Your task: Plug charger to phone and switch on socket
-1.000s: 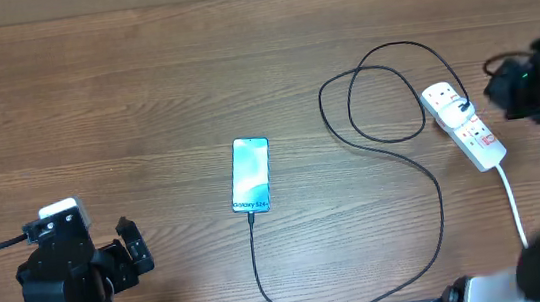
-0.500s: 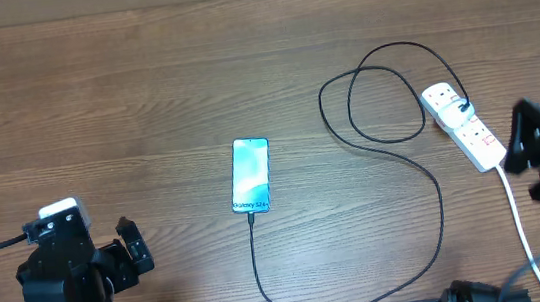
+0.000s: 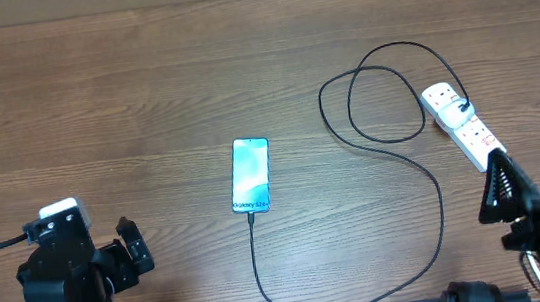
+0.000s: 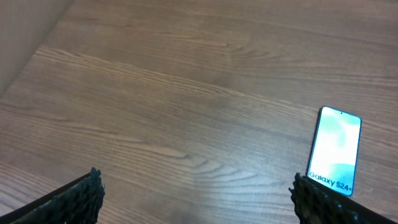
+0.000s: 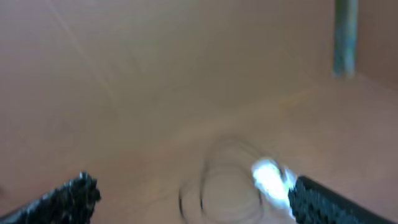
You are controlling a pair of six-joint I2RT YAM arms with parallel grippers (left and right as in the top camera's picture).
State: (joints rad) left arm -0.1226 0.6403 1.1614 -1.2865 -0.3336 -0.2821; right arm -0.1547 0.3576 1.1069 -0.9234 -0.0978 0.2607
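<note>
Near the middle of the wooden surface [image 3: 123, 96], seen from overhead, the phone [image 3: 252, 176] lies flat and face up. It is a slim rectangle with black edges and a light blue-teal screen, with "Galaxy S24+" printed along its lower end. The charger [image 3: 253, 245], a long thin black cable, meets the phone's lower short edge. From there it runs toward the front edge of the surface, sweeps right in a wide curve, and climbs back into two overlapping loops. It ends at a white plug seated in the socket [image 3: 461, 123].

The socket is a white elongated power strip lying at an angle near the right edge, well apart from the phone. It carries small red marks along its face, too small to tell how the switches are set.

The left hand [image 3: 132, 251] sits at the front left corner, away from everything, with its fingers apart and nothing between them. Its wrist view shows both dark fingertips [image 4: 81, 198] spread wide over bare wood, with the phone [image 4: 336, 151] ahead and to the right.

The right hand [image 3: 535, 188] hovers just in front of the socket's near end, its two black fingers [image 3: 499, 192] spread and empty. Its wrist view is heavily blurred. A white patch and faint dark loops show between the parted fingertips [image 5: 74, 198].
</note>
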